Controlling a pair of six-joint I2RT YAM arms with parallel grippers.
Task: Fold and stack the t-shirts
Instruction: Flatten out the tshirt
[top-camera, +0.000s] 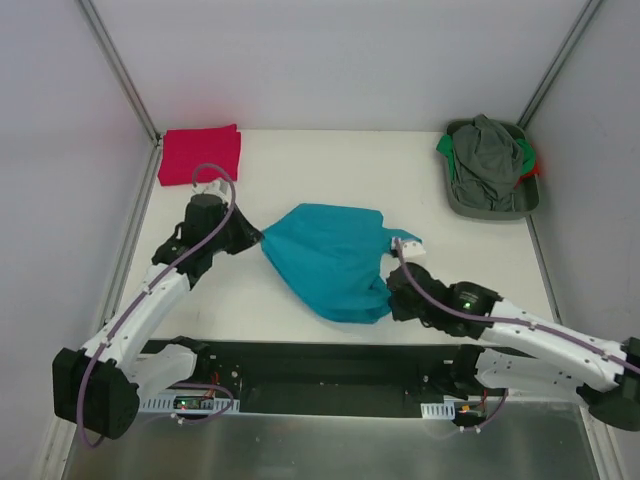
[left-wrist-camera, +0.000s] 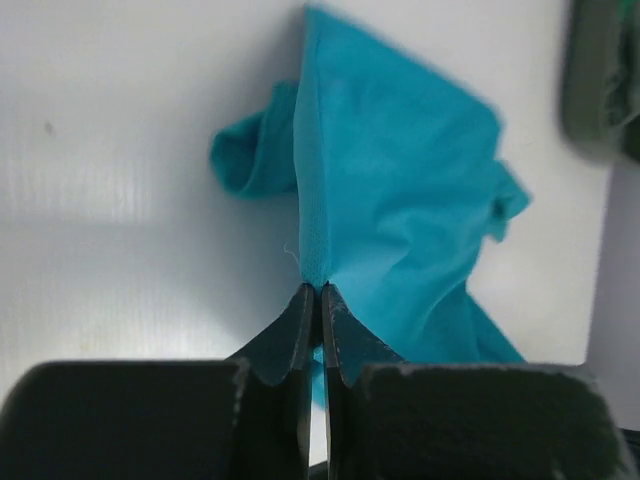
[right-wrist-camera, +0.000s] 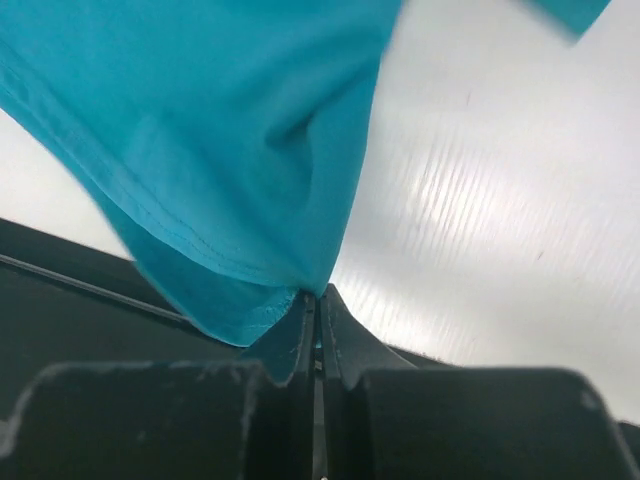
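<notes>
The teal t-shirt (top-camera: 333, 258) hangs bunched between my two grippers over the middle of the table. My left gripper (top-camera: 256, 238) is shut on its left corner, seen in the left wrist view (left-wrist-camera: 318, 288) with the teal cloth (left-wrist-camera: 400, 190) stretching away from the tips. My right gripper (top-camera: 390, 292) is shut on its lower right edge; the right wrist view (right-wrist-camera: 320, 293) shows a hemmed fold of the shirt (right-wrist-camera: 220, 130) pinched there. The red t-shirt (top-camera: 200, 155) lies folded at the far left corner. No neck label shows.
A grey-green tray (top-camera: 457, 200) at the far right holds a heap of grey, green and red clothes (top-camera: 490, 165). White walls close the table on three sides. A black strip (top-camera: 320, 365) runs along the near edge by the arm bases.
</notes>
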